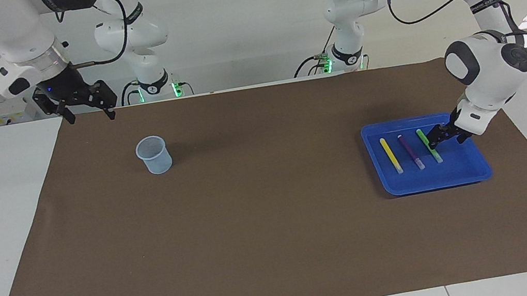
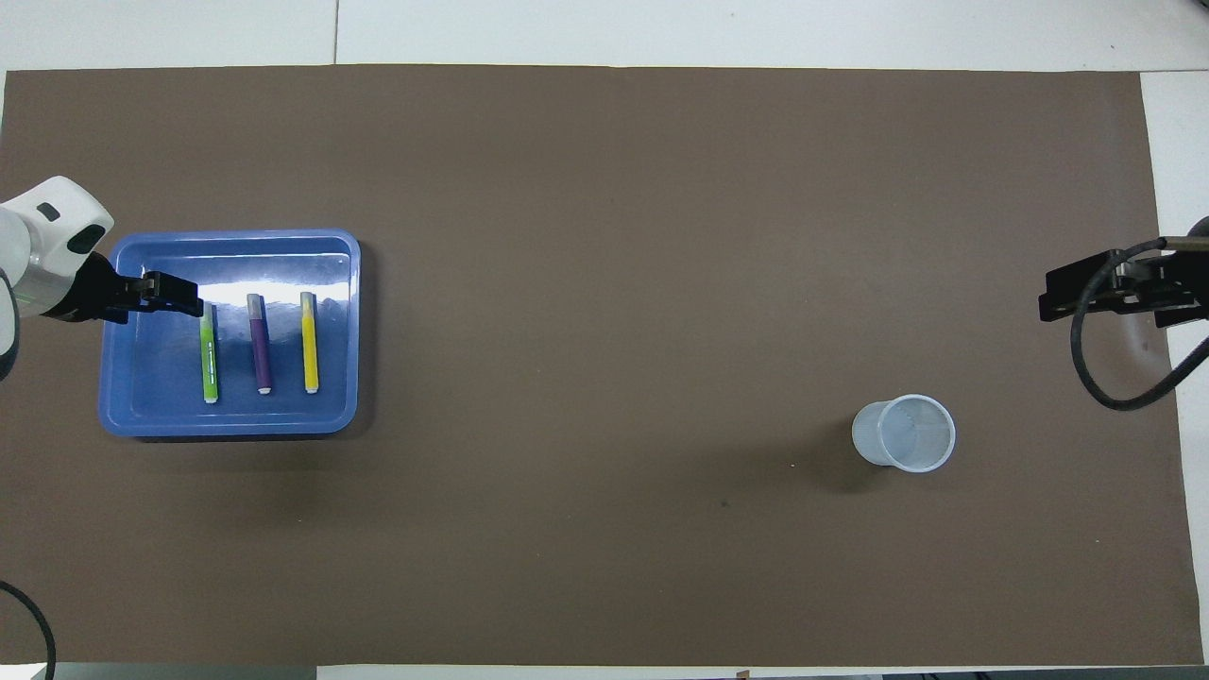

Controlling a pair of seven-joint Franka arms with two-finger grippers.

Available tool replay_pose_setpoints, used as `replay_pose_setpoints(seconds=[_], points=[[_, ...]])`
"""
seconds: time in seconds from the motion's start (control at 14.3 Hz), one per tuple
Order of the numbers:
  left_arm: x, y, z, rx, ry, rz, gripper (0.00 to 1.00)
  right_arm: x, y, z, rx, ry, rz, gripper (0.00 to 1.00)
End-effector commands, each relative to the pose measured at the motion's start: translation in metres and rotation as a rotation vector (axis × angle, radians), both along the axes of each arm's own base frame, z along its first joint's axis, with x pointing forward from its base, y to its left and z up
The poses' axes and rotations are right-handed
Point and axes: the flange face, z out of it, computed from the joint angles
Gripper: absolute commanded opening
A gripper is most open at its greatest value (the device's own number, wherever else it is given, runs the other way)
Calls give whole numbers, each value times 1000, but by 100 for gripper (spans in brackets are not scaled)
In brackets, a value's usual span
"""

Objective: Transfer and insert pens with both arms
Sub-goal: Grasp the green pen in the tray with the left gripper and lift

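Three pens lie side by side in a blue tray (image 1: 434, 186) at the left arm's end of the table: green (image 1: 438, 156), purple (image 1: 411, 152) and yellow (image 1: 391, 155). In the overhead view they are the green pen (image 2: 209, 364), the purple pen (image 2: 260, 345) and the yellow pen (image 2: 309, 342) in the tray (image 2: 227, 235). My left gripper (image 1: 433, 141) is still above the tray, right at the green pen; it also shows in the overhead view (image 2: 184, 300). My right gripper (image 1: 89, 115) is open and empty. It waits raised over the mat's edge at the right arm's end (image 2: 1086, 293).
A clear plastic cup (image 1: 154, 155) stands upright on the brown mat toward the right arm's end; it also shows in the overhead view (image 2: 904, 434). The mat (image 1: 276, 229) covers most of the white table.
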Motion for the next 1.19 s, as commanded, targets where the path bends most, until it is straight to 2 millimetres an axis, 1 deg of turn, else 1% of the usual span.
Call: replay_pose_setpoints(seconds=[0.0, 0.14, 0.28, 0.35, 0.42, 0.49, 0.63, 0.77, 0.91, 0.98, 1.05, 1.12], points=[[-4, 2, -13, 20, 7, -29, 100, -5, -3, 4, 6, -5, -13, 100], [-4, 1, -26, 16, 27, -29, 98, -6, 3, 3, 4, 2, -3, 100], [-3, 1, -37, 15, 36, -28, 95, -7, 2, 3, 4, 10, -3, 100], [-3, 1, -39, 14, 41, -30, 92, -7, -1, 4, 6, 7, -9, 100], [-5, 0, -46, 12, 51, -28, 89, -6, -3, 4, 6, -1, -13, 100], [-7, 1, -54, 11, 59, -21, 86, -6, 0, 1, 5, 4, -8, 100], [-9, 2, -57, 10, 63, -16, 84, -4, 6, 2, 4, -14, -25, 100], [-10, 1, -58, 10, 66, -5, 79, -2, 4, 3, 4, -31, -31, 100], [-11, 1, -57, 10, 71, 0, 69, -1, 5, 2, 4, -37, -33, 100], [-12, 1, -58, 9, 80, 3, 62, 1, 6, 2, 6, -54, -33, 100], [-12, 1, -58, 10, 80, 4, 54, 2, 7, 3, 7, -66, -33, 100], [-12, 0, -58, 11, 79, 22, 42, 3, 12, 3, 13, -70, -26, 100]])
